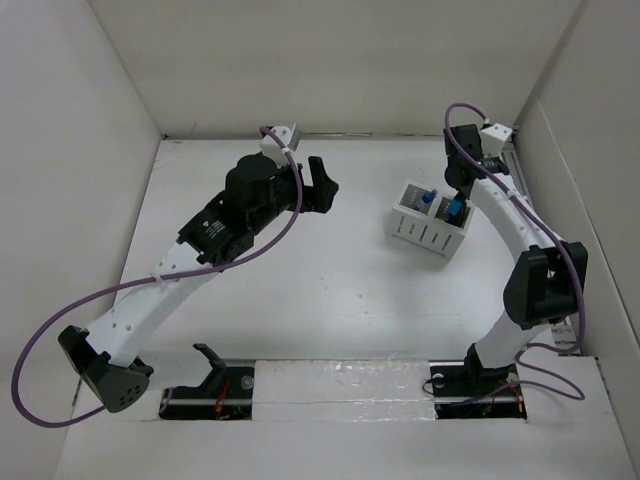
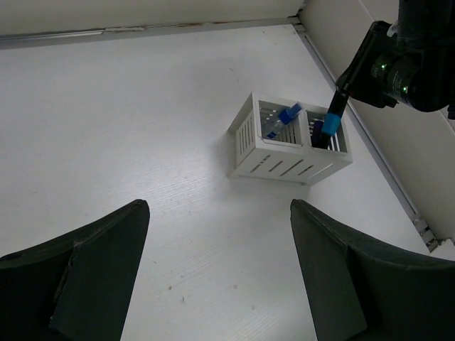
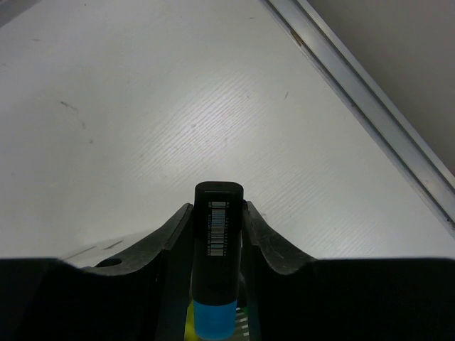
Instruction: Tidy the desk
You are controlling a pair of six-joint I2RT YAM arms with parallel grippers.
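Note:
The desk (image 1: 300,290) is a wide matte-white tabletop. A white slotted pen holder (image 1: 420,236) stands on it at the right, also in the left wrist view (image 2: 284,167). My right gripper (image 3: 217,207) is shut on a black marker with a blue end (image 3: 217,249). The marker (image 2: 331,122) hangs upright with its lower end in the holder's right compartment. A blue pen (image 2: 284,119) leans in the left compartment. My left gripper (image 2: 219,206) is open and holds nothing, hovering over bare desk left of the holder (image 1: 322,185).
White walls enclose the desk at the back, left and right. A metal rail (image 3: 370,106) runs along the right wall, close behind the holder. Purple cables (image 1: 60,320) loop off both arms.

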